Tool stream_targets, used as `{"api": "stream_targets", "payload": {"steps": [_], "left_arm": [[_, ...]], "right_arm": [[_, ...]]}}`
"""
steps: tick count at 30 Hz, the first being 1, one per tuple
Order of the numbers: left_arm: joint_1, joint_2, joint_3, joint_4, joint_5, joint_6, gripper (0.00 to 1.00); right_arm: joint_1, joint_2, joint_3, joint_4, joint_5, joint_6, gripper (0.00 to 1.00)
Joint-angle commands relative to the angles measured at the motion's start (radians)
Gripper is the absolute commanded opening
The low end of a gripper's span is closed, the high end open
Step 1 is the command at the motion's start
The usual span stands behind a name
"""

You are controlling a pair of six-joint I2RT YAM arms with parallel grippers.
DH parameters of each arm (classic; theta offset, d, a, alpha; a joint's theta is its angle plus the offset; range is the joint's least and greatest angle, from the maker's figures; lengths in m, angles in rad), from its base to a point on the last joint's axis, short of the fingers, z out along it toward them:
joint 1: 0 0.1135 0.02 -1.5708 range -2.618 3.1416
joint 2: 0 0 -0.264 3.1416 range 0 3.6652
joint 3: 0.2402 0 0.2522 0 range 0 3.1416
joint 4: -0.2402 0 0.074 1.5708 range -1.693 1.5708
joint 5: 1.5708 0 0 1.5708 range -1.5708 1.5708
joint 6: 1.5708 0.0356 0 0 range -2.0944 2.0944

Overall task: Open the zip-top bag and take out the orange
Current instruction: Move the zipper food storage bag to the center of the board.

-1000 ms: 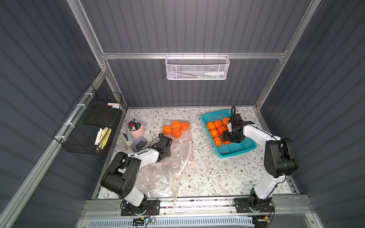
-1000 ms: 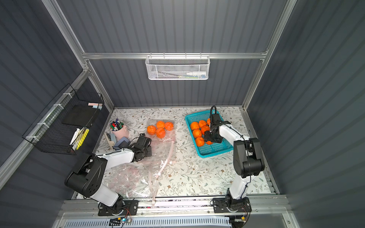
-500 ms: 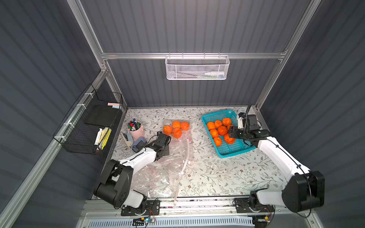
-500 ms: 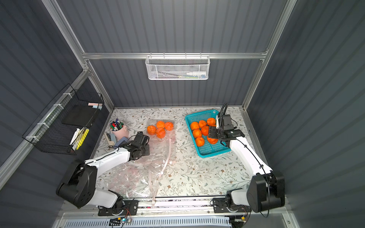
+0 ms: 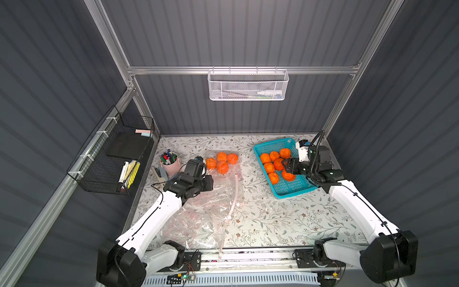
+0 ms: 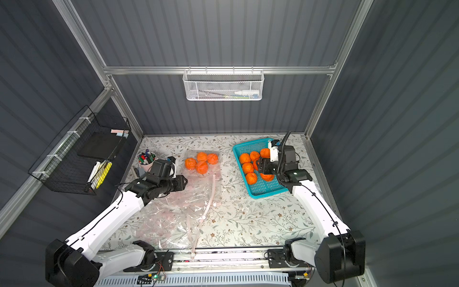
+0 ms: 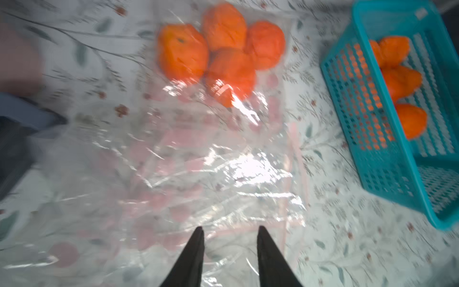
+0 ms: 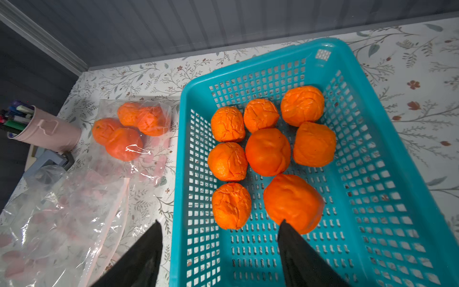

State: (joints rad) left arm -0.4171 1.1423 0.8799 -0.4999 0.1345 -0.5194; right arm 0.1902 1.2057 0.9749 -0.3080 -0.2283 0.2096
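Hovering over crumpled clear plastic, the left gripper (image 7: 229, 239) shows its jaws parted a little, nothing between them. The zip-top bag (image 7: 263, 99) lies ahead of those tips. Its four oranges (image 7: 223, 52) are bunched at the end nearest the table's (image 5: 273, 223) far edge, left of centre. Now the right gripper (image 8: 219, 231): jaws spread wide and empty above the teal basket (image 8: 178, 161) by the far right corner. Eight loose oranges (image 8: 268, 151) sit inside, one right at a fingertip (image 8: 288, 231); contact I cannot tell.
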Motion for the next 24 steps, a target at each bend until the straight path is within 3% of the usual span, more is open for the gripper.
{"api": "stream_targets", "payload": {"steps": [1,5,8,15,18,20,24], "left_arm": [[-0.124,-0.015,-0.089,0.183,0.33,-0.025,0.43],[-0.359,0.115,-0.092,0.271,0.241,-0.033,0.48],[-0.429,0.229,-0.092,0.343,0.164,-0.043,0.49],[-0.427,0.382,-0.087,0.261,-0.062,-0.086,0.45],[-0.369,0.338,-0.13,0.19,-0.184,-0.129,0.44],[-0.294,0.275,-0.195,0.196,-0.176,-0.141,0.44],[-0.228,0.156,-0.237,0.168,-0.224,-0.146,0.47]], "right_arm": [[0.012,-0.038,-0.025,0.041,-0.056,0.004,0.75],[0.015,-0.034,-0.02,0.018,-0.058,0.002,0.75],[0.015,-0.034,-0.031,0.02,-0.064,0.004,0.75],[0.015,-0.053,-0.041,0.001,-0.077,0.006,0.74],[0.022,-0.071,-0.052,0.003,-0.123,0.016,0.73],[0.038,-0.086,-0.062,0.007,-0.147,0.042,0.72],[0.13,-0.097,-0.048,-0.046,-0.201,0.106,0.69]]}}
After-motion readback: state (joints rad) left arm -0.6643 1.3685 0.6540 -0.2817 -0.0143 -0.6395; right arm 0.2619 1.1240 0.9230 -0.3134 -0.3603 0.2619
